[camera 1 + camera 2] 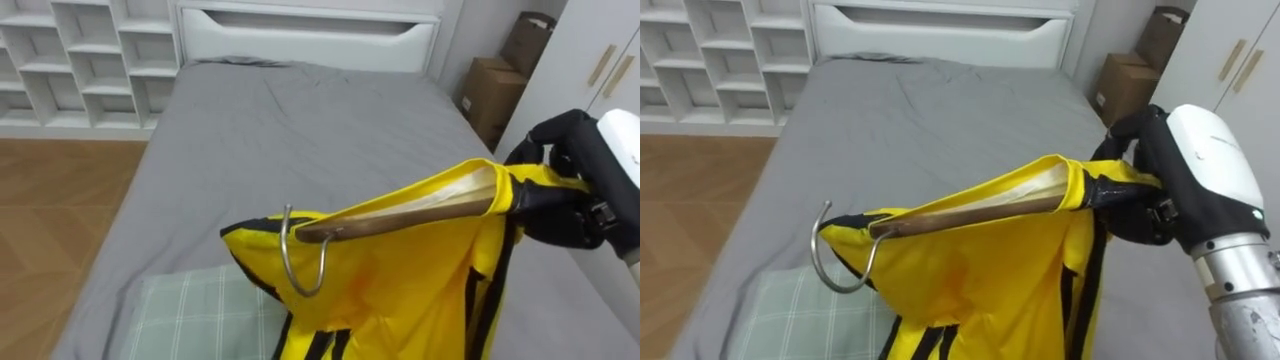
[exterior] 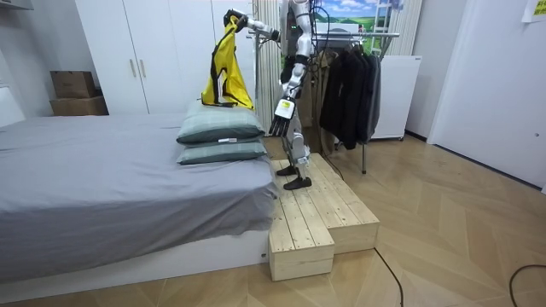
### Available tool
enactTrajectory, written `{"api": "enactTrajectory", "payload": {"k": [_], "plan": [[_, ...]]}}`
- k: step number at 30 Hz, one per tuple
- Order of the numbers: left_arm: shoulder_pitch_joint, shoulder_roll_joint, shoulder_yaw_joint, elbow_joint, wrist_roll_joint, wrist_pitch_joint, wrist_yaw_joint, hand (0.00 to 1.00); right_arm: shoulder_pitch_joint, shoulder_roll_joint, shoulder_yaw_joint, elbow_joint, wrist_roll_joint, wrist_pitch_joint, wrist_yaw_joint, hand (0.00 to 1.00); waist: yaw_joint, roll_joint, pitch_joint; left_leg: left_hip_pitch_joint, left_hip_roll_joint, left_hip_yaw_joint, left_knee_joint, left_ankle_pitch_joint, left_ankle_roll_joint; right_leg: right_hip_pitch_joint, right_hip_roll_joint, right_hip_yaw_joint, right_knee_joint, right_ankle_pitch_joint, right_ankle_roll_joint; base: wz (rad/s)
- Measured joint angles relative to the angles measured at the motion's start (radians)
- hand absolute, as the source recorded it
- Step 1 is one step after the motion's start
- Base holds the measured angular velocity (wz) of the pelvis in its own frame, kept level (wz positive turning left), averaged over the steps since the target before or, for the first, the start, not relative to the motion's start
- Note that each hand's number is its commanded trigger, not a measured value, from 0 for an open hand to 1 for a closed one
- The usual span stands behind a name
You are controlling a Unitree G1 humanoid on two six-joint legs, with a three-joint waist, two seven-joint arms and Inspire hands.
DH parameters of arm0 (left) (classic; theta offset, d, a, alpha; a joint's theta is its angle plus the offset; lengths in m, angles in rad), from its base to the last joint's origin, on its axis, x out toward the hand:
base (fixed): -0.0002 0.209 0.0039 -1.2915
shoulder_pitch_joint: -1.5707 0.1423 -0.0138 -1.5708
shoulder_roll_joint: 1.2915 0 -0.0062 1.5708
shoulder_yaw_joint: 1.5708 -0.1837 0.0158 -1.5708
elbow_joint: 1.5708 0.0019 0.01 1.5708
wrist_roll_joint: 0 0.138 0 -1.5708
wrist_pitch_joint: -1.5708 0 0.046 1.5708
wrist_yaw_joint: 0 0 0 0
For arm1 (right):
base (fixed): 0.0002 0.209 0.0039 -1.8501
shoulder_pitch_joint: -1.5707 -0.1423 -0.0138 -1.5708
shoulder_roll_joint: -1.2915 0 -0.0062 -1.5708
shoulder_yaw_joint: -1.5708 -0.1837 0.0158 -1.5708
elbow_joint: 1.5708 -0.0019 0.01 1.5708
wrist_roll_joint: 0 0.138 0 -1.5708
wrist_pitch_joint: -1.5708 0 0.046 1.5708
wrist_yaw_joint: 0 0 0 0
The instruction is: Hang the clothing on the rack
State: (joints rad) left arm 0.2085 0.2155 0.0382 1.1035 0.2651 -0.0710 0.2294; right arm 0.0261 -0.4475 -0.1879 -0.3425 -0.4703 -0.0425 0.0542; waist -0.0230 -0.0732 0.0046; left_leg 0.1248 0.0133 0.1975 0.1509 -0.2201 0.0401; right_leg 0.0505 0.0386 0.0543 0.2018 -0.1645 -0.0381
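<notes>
**A:** What are the fingers [image 1: 1140, 222] doing?

**B:** The fingers of the right hand [image 1: 1155, 190] are clamped round one end of a wooden hanger [image 1: 980, 212]. The hanger is held out nearly level over the bed [image 1: 940, 120].

**A:** And the garment?

**B:** A yellow top [image 1: 980, 290] with black trim is draped on the hanger. Its shoulder is bunched up against the hand, and the rest falls toward a green checked pillow [image 1: 810, 320] below. The steel hook [image 1: 840, 265] at the middle of the hanger points away from the hand and has caught on nothing.

**A:** The other hand?

**B:** In the room view, the left hand [image 2: 280, 128] hangs at the robot's side with its fingers loose and holding nothing.

**A:** Where does the robot stand?

**B:** It stands on a wooden platform [image 2: 320, 213] between the bed and a rack [image 2: 375, 36]. The rack is hung with dark clothes [image 2: 345, 85] and stands behind the robot, while the arm reaches out over the pillows.

**A:** So how far along is the job?

**B:** About halfway, by my reading. The top is on its hanger and lifted clear of the bed. What remains is to turn to the rack, carry the hanger across, set the hook over the rail and let go. The hanger is gripped at one end, so the hook will likely need careful aiming.
</notes>
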Motion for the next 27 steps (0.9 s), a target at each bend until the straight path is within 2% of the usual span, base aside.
{"api": "enactTrajectory", "payload": {"k": [5,9,13,17,21,24,27], "plan": [[-0.005,-0.006,0.000,-0.004,0.000,0.003,-0.007,0.00,0.003,0.000,0.000,-0.024,0.003,0.000,-0.001,1.00,-0.008,0.001,-0.0009,-0.013,-0.002,-0.003,0.015,0.000,0.001,0.002,-0.002,-0.001,-0.016,0.003,0.001,0.01],[-0.014,-0.006,-0.001,-0.004,0.001,0.029,-0.030,0.00,0.007,0.004,0.000,-0.027,0.036,0.002,-0.007,1.00,-0.023,0.004,-0.0014,-0.013,-0.003,-0.003,0.014,0.000,0.001,0.001,-0.003,0.000,-0.014,0.003,0.001,0.00],[-0.020,-0.005,-0.002,-0.005,0.006,0.038,-0.054,0.00,0.012,0.016,0.000,-0.027,0.082,0.021,-0.007,1.00,-0.028,0.005,-0.0024,-0.013,-0.002,0.006,0.013,-0.001,0.001,0.001,-0.002,0.003,-0.011,0.003,0.001,-0.03],[-0.021,-0.004,-0.002,-0.002,0.011,0.047,-0.066,0.00,0.032,0.022,0.000,-0.027,0.122,0.022,-0.007,1.00,-0.028,0.007,-0.0031,-0.010,0.003,0.018,0.012,-0.001,0.001,-0.010,0.000,0.014,0.005,0.004,0.001,-0.08],[-0.018,-0.002,-0.001,0.001,0.013,0.059,-0.066,0.00,0.074,0.035,0.000,-0.027,0.139,0.023,-0.007,1.00,-0.029,0.009,-0.0050,-0.010,0.006,0.023,0.006,-0.006,0.000,-0.016,0.005,0.020,0.007,0.004,0.000,-0.05],[-0.018,-0.001,-0.002,0.001,0.013,0.072,-0.066,0.00,0.103,0.060,0.000,-0.027,0.140,0.030,-0.008,1.00,-0.031,0.011,-0.0061,-0.010,0.007,0.028,0.004,-0.006,0.000,-0.016,0.007,0.026,0.007,0.007,0.000,-0.06],[-0.019,-0.001,-0.013,-0.001,0.013,0.081,-0.065,0.00,0.117,0.074,-0.001,-0.025,0.171,0.046,-0.010,1.00,-0.036,0.017,-0.0056,-0.010,0.009,0.054,0.010,-0.007,0.000,-0.029,0.008,0.040,0.012,0.008,0.001,-0.16]]}}
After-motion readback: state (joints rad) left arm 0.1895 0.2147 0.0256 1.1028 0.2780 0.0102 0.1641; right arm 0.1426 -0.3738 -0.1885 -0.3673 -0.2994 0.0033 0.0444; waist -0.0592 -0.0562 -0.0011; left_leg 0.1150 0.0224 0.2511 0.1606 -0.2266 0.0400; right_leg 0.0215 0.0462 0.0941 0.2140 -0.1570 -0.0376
